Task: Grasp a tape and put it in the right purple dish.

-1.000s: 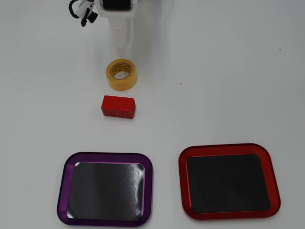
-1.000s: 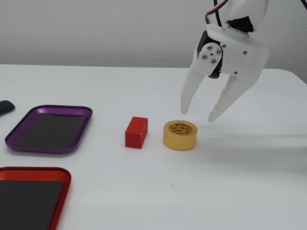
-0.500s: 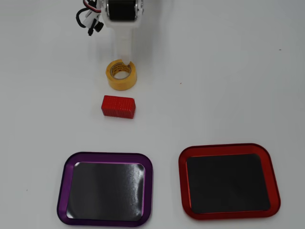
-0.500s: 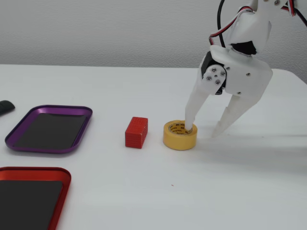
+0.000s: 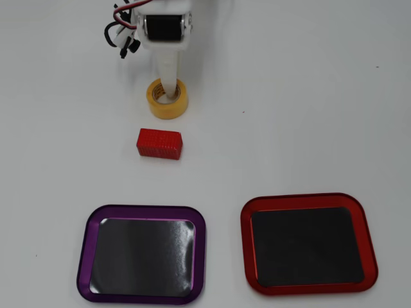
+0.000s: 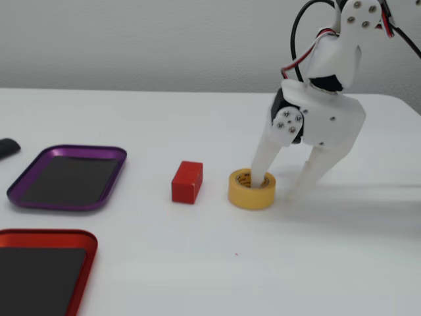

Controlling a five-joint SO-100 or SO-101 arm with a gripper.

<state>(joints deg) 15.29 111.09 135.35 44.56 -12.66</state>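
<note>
The yellow tape [image 5: 168, 99] lies flat on the white table, just above the red block [image 5: 159, 143] in the overhead view. My gripper [image 5: 169, 80] is open and comes down on the tape from the top of that view. One white finger stands inside the tape's hollow core. In the fixed view the tape [image 6: 252, 189] sits right of the red block [image 6: 187, 182]; my gripper [image 6: 284, 187] straddles its right wall, with the other finger outside and apart from it. The purple dish [image 5: 83, 251] lies empty at the lower left of the overhead view, and at the left in the fixed view [image 6: 66, 206].
A red-rimmed tray [image 5: 245, 244] with a dark inner surface lies empty beside the purple dish, at the lower right in the overhead view and at the bottom left in the fixed view [image 6: 52, 232]. A small black object [image 6: 6, 147] sits at the fixed view's left edge.
</note>
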